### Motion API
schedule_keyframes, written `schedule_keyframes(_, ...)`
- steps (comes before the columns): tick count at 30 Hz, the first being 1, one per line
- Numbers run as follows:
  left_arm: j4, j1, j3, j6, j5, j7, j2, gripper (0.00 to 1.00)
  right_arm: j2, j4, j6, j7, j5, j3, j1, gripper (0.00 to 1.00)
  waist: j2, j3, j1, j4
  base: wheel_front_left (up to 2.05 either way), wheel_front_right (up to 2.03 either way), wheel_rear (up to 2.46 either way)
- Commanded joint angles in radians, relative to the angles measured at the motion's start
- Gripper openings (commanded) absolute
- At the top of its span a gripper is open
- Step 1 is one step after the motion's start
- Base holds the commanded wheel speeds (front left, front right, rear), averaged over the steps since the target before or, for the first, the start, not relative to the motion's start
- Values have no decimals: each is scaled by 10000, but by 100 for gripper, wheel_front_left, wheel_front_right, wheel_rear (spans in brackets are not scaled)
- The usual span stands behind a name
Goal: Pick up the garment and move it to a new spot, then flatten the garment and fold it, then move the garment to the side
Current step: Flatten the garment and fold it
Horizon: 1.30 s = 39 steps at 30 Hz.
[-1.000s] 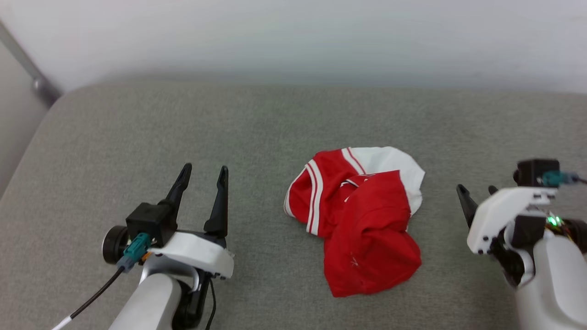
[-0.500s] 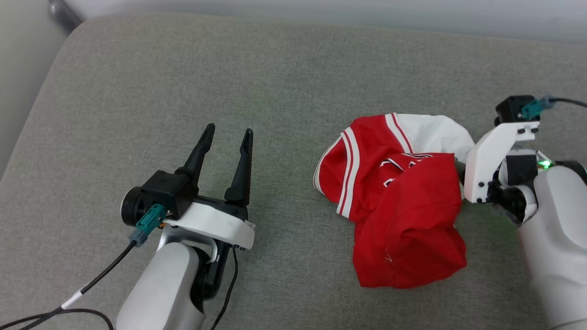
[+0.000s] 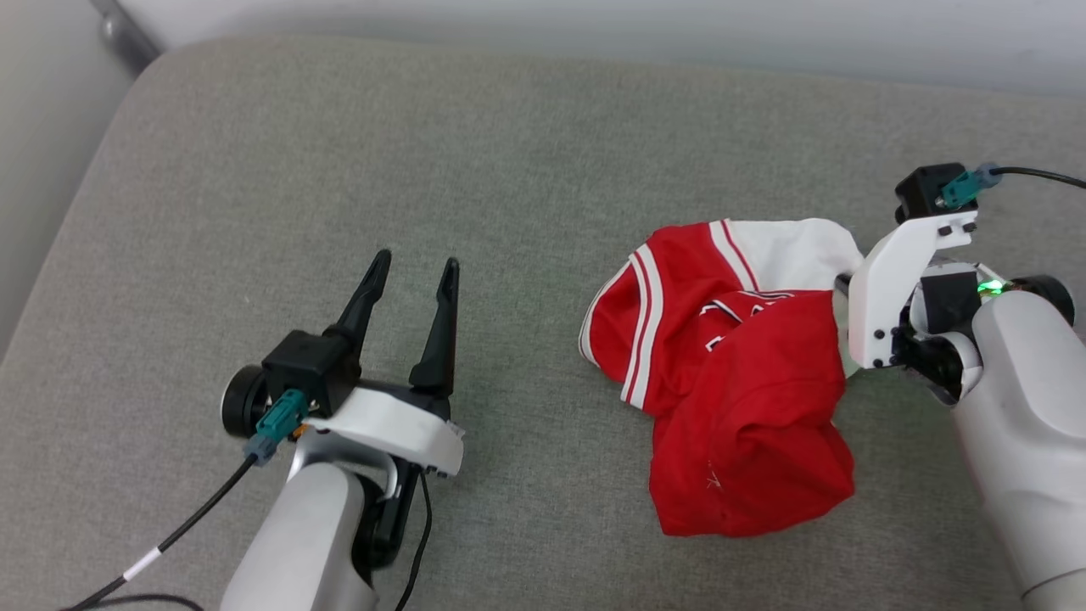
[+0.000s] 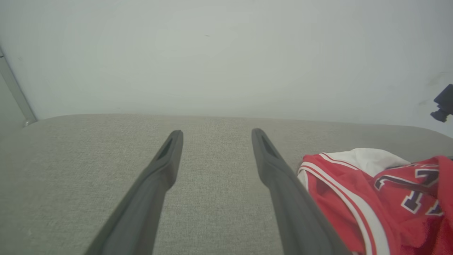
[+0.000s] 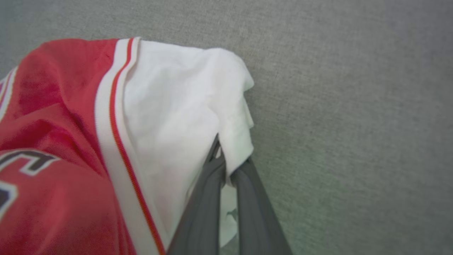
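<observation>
Garment first: from the head camera you see the red shirt lying crumpled on the grey cushion, right of the middle, with a white sleeve at its far side and red-and-white striped trim along its left edge. Your left gripper sits well apart from it over bare cushion, its two dark fingers spread and holding nothing. Your right gripper is at the shirt's right edge, against the white sleeve. Its white mount hides most of the fingers here, so from this camera you cannot tell how they stand.

From the left wrist camera, the left gripper has its fingers wide apart above the cushion, with a pale wall behind. The garment lies to the right, beyond the right-hand finger, and black letters with white outlines show on the red cloth.

From the right wrist camera, the right gripper has its fingers pressed together on a fold at the edge of the white sleeve, pinching the cloth between them. The rest of the garment spreads to the left on the cushion, with the striped trim running between white and red.
</observation>
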Motion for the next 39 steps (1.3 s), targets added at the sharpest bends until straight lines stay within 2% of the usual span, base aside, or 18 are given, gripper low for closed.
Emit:
schedule_keyframes(1,83,264,93,-18,74,-23,15,100,-151,-158,-3,-288,-82,79,-9,0,0,-457,-1,-235,0,0,0)
schedule_keyframes(6,298,834,283,48,122,-24,116,100,-618,-940,-5,-870,-180,98,430,0,0,-1293,-1,-651,0,0,0)
schedule_keyframes(9,390,1164,333,102,94,-24,186,100,-1019,-1626,-5,-877,-217,-257,991,0,0,-1731,-1,-908,0,0,0)
schedule_keyframes(15,505,1715,380,210,-33,19,280,100,-1415,-2917,-3,-286,-416,-1960,3307,0,0,-2406,-1,-1313,0,0,0)
schedule_keyframes(18,516,1919,385,241,-106,94,305,100,-1227,-3337,-3,103,-609,-3040,4805,0,0,-2623,-1,-1408,0,0,0)
schedule_keyframes(24,545,2205,425,300,-227,233,401,100,-119,-3604,-2,497,-891,-4601,7033,0,0,-2789,-1,-1475,0,0,0)
schedule_keyframes(25,543,2241,430,310,-258,263,420,100,40,-3653,-3,418,-960,-4737,7218,20,0,-2798,-1,-1487,0,0,0)
schedule_keyframes(26,534,2266,422,329,-278,288,424,100,171,-3723,-3,279,-1014,-4820,7367,67,0,-2809,-1,-1487,0,0,0)
schedule_keyframes(27,521,2282,415,319,-291,307,437,100,315,-3835,-3,58,-1053,-4869,7482,100,0,-2820,-1,-1486,0,0,0)
schedule_keyframes(28,521,2282,415,319,-291,307,437,100,315,-3835,-3,58,-1053,-4869,7482,100,0,-2820,-1,-1486,0,0,0)
schedule_keyframes(30,500,2335,420,331,-299,344,477,100,427,-4162,-3,-611,-1200,-4956,7571,100,0,-2841,-1,-1494,0,0,0)
schedule_keyframes(39,472,2447,415,415,-386,470,639,100,954,-5672,-3,-4292,-2457,-4883,7262,100,0,-2966,-1,-1512,0,0,0)
